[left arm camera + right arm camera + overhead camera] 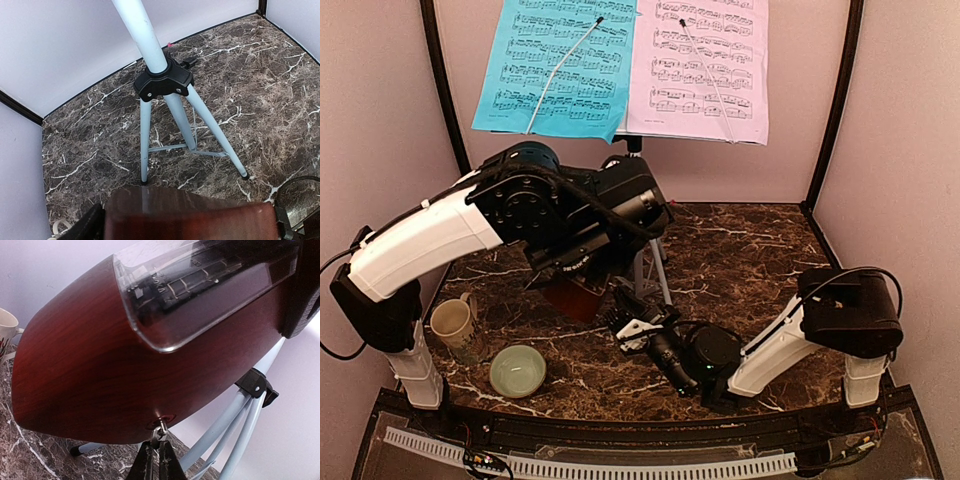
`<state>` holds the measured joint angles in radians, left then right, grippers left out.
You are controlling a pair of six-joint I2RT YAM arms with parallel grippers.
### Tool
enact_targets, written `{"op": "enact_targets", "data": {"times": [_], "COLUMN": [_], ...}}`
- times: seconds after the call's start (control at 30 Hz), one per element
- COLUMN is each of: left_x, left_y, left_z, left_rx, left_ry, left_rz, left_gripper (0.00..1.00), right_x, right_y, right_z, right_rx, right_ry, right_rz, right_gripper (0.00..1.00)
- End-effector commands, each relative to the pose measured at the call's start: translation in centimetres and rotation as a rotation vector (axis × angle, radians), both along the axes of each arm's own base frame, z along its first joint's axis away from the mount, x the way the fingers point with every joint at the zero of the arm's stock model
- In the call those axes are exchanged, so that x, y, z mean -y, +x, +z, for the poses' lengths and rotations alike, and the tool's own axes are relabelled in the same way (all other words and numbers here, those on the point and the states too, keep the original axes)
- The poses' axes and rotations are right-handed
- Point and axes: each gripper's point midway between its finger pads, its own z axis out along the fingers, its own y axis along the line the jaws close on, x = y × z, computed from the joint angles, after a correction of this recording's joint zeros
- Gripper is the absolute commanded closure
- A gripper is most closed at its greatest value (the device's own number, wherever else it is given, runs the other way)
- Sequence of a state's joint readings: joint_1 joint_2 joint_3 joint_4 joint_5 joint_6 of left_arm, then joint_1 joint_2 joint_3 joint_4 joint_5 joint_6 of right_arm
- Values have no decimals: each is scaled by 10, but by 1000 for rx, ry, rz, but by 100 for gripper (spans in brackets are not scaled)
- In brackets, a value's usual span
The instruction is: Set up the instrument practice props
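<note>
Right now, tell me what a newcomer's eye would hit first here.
The blue page and pink page of sheet music hang side by side at the top back. At centre, in front of the music stand, the left gripper holds the dark-red metronome, while the right gripper pinches a small metal key on its side.

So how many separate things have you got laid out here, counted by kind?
Music stand: 1
Sheet-music pages: 2 (blue page, pink page)
Metronome: 1
Mug: 1
Bowl: 1
Total: 6
</note>
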<state>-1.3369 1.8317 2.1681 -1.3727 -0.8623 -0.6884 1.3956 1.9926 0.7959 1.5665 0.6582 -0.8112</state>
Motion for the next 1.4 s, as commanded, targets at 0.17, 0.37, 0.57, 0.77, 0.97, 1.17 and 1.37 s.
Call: {"op": "enact_targets", "data": {"times": [0.17,0.37,0.57,0.77,0.97,1.17,1.37], "left_x": [-17,-14,-12,-11,-11,-11,-10], "left_y": [1,0,1,0,0,0,0], "left_z": [32,33,33,32,31,30,30], "left_rx": [60,59,58,56,57,55,53], "left_ry": [-78,-85,-88,-85,-81,-80,-82], "left_rz": [17,7,-1,-5,-4,-4,-9], "left_gripper": [100,100,100,100,100,100,100], "right_x": [28,25,25,26,30,32,28], "right_y": [-6,-6,-4,-4,-4,-5,-6], "right_z": [61,59,62,64,67,69,66], "right_rx": [25,29,32,33,31,32,46], "right_ry": [284,280,284,288,296,297,280], "right_rz": [0,4,-10,-13,-17,-14,-2], "right_gripper": [95,91,90,90,96,98,91]}}
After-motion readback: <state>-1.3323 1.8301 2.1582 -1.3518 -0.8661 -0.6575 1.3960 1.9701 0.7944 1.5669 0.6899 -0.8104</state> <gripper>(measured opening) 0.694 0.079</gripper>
